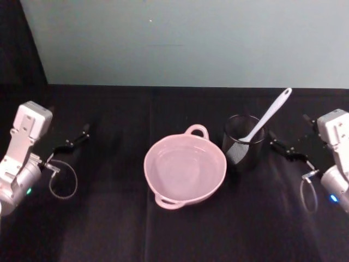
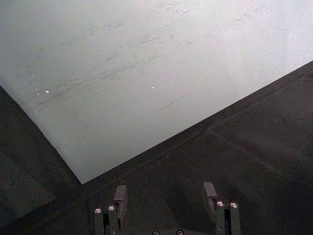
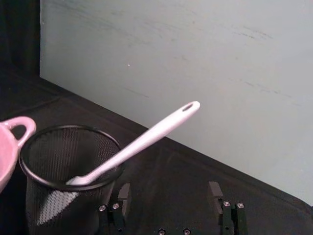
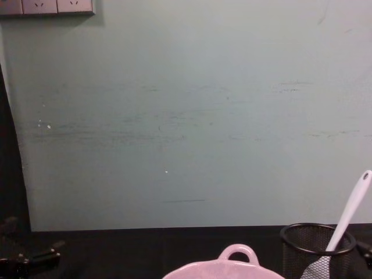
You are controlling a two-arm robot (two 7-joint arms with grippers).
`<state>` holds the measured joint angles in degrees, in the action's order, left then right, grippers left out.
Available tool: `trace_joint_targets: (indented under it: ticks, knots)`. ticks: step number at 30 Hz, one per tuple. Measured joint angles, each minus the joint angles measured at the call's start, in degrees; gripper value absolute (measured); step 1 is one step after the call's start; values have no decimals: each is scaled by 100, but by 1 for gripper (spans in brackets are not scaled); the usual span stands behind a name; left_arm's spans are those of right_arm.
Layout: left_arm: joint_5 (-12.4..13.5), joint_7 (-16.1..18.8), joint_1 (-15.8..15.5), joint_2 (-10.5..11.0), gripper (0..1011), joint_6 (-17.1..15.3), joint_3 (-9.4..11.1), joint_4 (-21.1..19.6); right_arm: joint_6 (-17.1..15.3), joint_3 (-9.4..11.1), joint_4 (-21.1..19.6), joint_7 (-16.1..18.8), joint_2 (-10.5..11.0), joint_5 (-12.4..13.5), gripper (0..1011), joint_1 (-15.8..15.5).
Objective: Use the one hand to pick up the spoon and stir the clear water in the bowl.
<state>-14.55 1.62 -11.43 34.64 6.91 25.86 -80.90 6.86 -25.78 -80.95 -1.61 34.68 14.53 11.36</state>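
Head view: we record the pink bowl [image 1: 221,170] at the middle of the bench [image 1: 109,229], with the black mesh cup [image 1: 240,154] just beside it on the robot's right. The white spoon [image 1: 268,115] stands head-down in that cup, its handle leaning out over the rim. The right claw [image 1: 286,144] hangs near the cup, fingers apart and empty. The left claw [image 1: 73,139] sits well apart at the bench's left side, likewise open, gripping nothing.

A robotics lab test station, by the look of it: a counter [image 1: 163,234] draped in plain black cloth against a bare, scuffed pale-green wall [image 4: 186,116], wall sockets [image 4: 46,6] high up, and a robot's left hand [image 2: 166,196] and right hand [image 3: 168,193] at either side.
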Motion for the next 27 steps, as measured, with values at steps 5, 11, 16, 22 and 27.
trace_joint_targets:
  ticks: [5,11,16,22,27]
  knots:
    - [0,0,0,0,1011,0,0,0,-131,234,-275,24,146,57,1003,-284]
    - [0,0,0,1,1011,0,0,0,-140,521,-599,41,217,284,1003,-636]
    - [0,0,0,0,1011,0,0,0,-142,818,-853,191,171,737,1003,-914]
    - [0,0,0,0,1011,0,0,0,-527,1230,-1090,599,-112,1812,1003,-1090]
    - [0,0,0,0,1011,0,0,0,-1090,1488,-1039,983,-486,2727,1003,-938]
